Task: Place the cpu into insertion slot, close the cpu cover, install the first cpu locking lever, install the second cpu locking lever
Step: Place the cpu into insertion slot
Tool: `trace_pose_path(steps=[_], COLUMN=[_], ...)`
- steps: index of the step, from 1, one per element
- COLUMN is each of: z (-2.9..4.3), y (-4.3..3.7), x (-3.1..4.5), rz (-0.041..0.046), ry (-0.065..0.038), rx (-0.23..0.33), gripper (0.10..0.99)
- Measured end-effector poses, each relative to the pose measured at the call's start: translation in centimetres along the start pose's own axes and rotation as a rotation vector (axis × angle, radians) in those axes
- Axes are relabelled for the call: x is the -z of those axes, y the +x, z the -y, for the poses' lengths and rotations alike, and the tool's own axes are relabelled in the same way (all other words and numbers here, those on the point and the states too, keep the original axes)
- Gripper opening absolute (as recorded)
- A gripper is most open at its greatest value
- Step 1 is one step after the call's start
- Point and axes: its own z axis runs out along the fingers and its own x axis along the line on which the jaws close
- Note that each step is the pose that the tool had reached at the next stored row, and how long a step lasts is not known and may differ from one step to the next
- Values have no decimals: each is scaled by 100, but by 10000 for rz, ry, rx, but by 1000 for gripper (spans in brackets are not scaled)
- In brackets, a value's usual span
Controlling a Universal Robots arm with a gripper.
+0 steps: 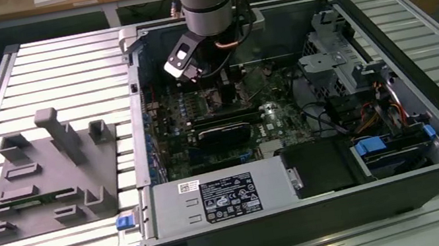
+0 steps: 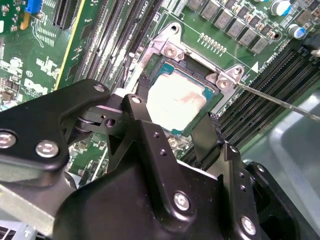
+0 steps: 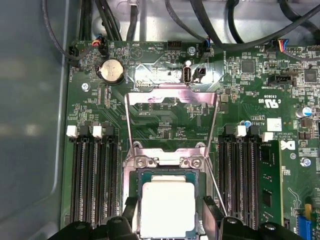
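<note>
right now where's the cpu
In the first wrist view the cpu sits in the insertion slot on the green board, straddled by the open gripper, with long black memory slots on either side.

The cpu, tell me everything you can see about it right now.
The cpu is a small flat square chip with a pale silver-beige metal top, smudged with whitish residue, on a thin green base. It lies flat in the insertion slot, framed by the slot's silvery rim. The cpu cover is swung open beyond it, so its top is bare. The gripper straddles two opposite edges; whether it touches them is unclear.
</note>
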Motion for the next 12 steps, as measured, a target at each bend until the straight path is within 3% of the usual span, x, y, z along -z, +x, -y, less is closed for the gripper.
trace_pose_path(steps=[6,8,9,11,12], z=[0,0,0,0,0], y=[0,0,0,0,0], x=[3,4,5,5,6], rz=[1,2,1,1,2], ry=[1,2,1,1,1], rx=[1,1,1,1,1], gripper=[604,478,478,361,361])
